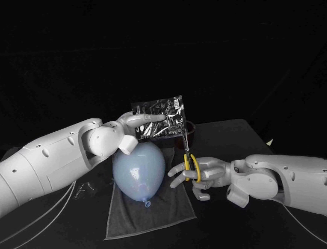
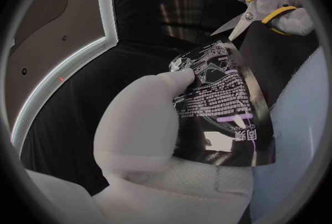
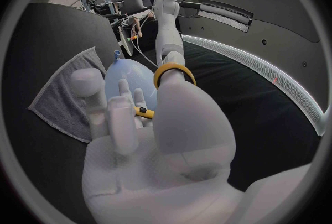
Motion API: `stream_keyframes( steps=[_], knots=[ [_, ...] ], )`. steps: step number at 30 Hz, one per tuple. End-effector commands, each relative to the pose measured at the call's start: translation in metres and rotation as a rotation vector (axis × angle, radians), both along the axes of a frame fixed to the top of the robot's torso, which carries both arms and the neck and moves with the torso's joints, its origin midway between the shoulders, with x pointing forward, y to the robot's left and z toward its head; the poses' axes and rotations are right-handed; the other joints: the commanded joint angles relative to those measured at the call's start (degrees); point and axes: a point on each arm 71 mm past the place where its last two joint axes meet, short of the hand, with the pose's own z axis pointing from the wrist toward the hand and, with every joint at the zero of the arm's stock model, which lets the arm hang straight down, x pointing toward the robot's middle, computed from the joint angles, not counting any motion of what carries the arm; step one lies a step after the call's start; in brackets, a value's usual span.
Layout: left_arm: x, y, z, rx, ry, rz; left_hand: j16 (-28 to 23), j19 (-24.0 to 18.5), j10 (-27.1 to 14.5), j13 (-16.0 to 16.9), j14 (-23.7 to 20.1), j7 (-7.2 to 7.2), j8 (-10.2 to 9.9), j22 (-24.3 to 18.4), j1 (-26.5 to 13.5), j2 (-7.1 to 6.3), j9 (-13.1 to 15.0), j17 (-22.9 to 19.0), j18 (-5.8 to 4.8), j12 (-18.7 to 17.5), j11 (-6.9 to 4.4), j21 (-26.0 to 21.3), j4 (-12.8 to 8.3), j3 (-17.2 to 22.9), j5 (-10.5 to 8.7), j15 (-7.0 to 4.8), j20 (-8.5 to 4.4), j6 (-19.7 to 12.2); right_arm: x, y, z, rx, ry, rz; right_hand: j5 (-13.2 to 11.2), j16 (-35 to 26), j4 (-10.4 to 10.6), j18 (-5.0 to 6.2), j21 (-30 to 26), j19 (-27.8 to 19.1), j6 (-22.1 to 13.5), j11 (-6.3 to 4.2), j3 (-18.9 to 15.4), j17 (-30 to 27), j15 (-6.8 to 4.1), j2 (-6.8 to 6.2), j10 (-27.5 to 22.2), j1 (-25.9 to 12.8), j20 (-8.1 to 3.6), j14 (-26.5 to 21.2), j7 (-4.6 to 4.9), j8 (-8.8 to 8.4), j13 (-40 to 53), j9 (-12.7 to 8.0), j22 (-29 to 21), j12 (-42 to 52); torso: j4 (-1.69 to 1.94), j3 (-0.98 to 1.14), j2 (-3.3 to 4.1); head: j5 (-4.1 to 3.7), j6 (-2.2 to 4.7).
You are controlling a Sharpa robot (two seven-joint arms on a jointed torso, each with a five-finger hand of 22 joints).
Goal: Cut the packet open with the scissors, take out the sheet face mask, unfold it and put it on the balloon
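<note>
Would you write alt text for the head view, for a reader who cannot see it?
The left hand holds a silver packet above a pale blue balloon on a grey cloth; the right hand holds yellow-handled scissors at the packet's edge.

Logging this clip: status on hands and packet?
Left hand holds packet above balloon. Right hand grips scissors, blades open near packet's edge. No obstruction seen.

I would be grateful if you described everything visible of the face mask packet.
The packet is a flat, glossy silver foil pouch printed with small text and purple marks. The left hand holds it upright above the balloon, pressing on its face. The scissors, in the right hand, reach its edge with their blade tips. No cut is discernible.
</note>
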Motion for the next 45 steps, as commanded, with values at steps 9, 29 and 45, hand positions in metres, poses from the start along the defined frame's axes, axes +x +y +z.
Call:
stream_keyframes(
  steps=[9,29,45],
  knots=[
    [-0.0017,-0.0016,0.0007,0.017,-0.011,-0.034,-0.2,0.5,0.4,0.0,0.4,0.25,0.2,0.1,-0.3,0.53,1.8,0.1,0.47,0.1,-0.11,0.4,-0.4,0.0,0.21,0.1,-0.03,0.1,0.0012,0.0005,0.0016,0.016,-0.004,-0.005,-0.1,0.2,0.1,0.62,-0.3,-0.4,0.5,-0.24,-0.4,-0.1,0.29,1.05,0.7,0.5,-0.08,1.9,1.02,0.9,-0.4,-0.4,-0.2,0.9,-0.05,0.02,-0.02,-0.05,-0.02],
    [-0.0029,-0.0008,-0.0014,0.052,-0.007,-0.057,-0.2,0.7,0.4,0.0,0.4,0.26,0.2,0.1,-0.3,0.55,1.8,0.1,0.48,0.1,-0.11,0.5,-0.6,0.1,0.21,0.09,-0.13,0.1,0.0023,0.0004,0.0013,0.013,-0.002,-0.016,-0.2,0.2,0.0,0.63,-0.4,-0.3,1.7,-0.44,-1.2,-0.3,0.11,1.85,1.2,0.7,-0.25,1.9,1.56,1.82,-1.0,-0.9,-0.4,1.6,-0.02,0.02,-0.01,-0.18,-0.33],
    [-0.0032,-0.0006,-0.002,0.06,-0.005,-0.062,-0.2,0.7,0.4,0.0,0.4,0.26,0.2,0.1,-0.3,0.55,1.8,0.1,0.48,0.1,-0.11,0.5,-0.6,0.1,0.21,0.09,-0.13,0.1,0.0038,-0.0004,0.0013,0.01,-0.011,-0.033,-0.2,0.8,-2.4,-0.26,4.4,2.2,14.1,-3.55,-7.3,1.4,-2.54,6.39,10.4,2.9,-2.56,2.8,4.64,7.91,0.0,-3.1,1.6,10.3,0.0,0.02,-0.04,-0.27,-0.49]
  ],
)
